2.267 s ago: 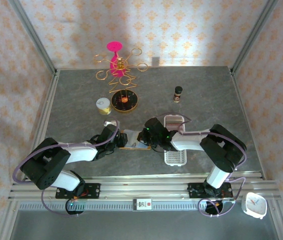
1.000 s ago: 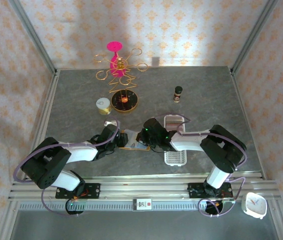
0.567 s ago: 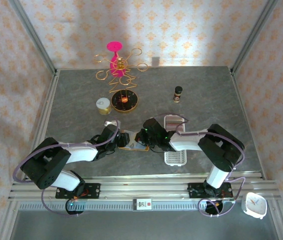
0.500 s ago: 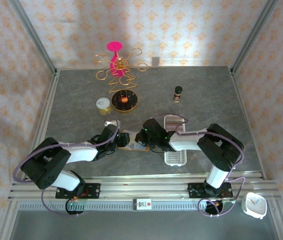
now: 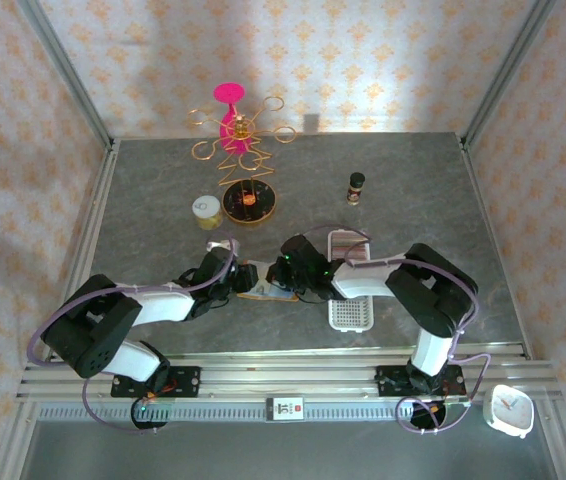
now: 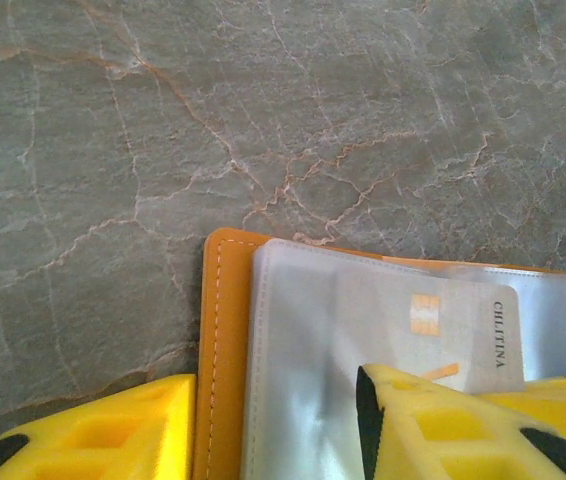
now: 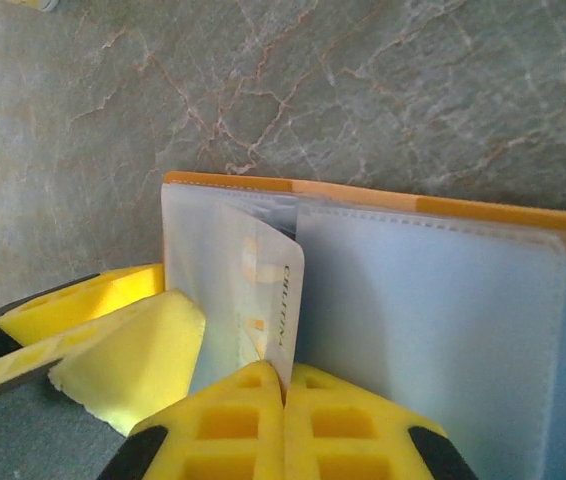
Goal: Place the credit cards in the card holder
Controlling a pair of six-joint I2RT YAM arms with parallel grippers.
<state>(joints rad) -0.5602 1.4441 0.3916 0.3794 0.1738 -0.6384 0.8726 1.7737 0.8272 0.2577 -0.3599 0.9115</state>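
Slippage is the nearest worry: the right gripper [image 7: 285, 400] is closed tight on the near edge of a pale credit card [image 7: 268, 290]. That is a thin pinch on smooth plastic, so any resistance ahead could push the card back through the pads or twist it sideways. The card stands tilted on edge, its far edge down among the clear leaves of the card holder [image 7: 443, 300], which lies opened flat on the surface [image 6: 263, 120] between the two arms. Whether that edge sits inside a pocket or merely between two leaves I cannot tell — a push into the wrong gap would leave the card loose, and a push against a sleeve lip could buckle the sleeve. Just beyond, the left gripper [image 6: 275, 420] has its jaws apart over the holder's orange end, one finger over the clear sleeve and the other beside the stitched border, clamping nothing that I can make out. If it is not pressing down firmly, the holder will likely skate across the smooth surface instead of taking the card. The two sets of yellow fingers are also very close, so a small overshoot could knock them together. Farther off, the white slotted tray [image 5: 351, 316] lies under the right forearm and could be nudged; the small dark jar [image 5: 356, 186] at the back looks safely out of reach.
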